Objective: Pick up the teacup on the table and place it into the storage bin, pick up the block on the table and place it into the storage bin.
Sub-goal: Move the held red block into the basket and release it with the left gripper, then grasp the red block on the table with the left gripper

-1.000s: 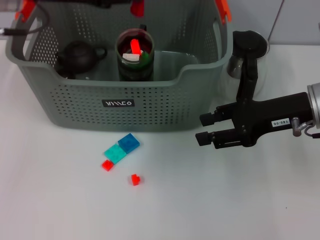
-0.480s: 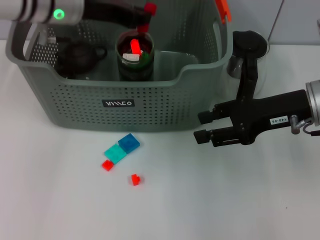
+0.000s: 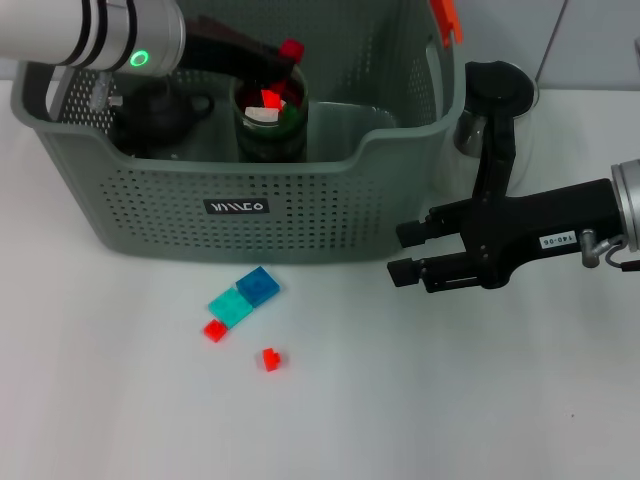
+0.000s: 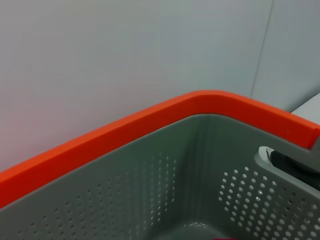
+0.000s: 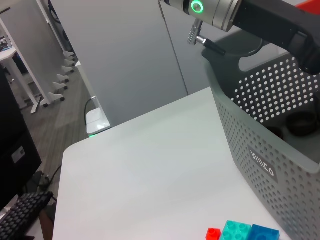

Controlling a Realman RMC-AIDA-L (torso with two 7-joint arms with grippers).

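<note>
Left gripper (image 3: 288,52) reaches over the storage bin (image 3: 240,207), fingers apparently pinched together, though it's hard to tell; right gripper (image 3: 404,254) hovers beside it, spread and empty.

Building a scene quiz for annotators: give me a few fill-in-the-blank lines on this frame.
1. The grey perforated storage bin has handle clips coloured ____.
2. The black teapot sits ____ the bin.
3. The blue block touches a ____ block on the white table.
4. The right gripper is ____ the bin.

Missing words: orange; inside; teal; outside
</note>
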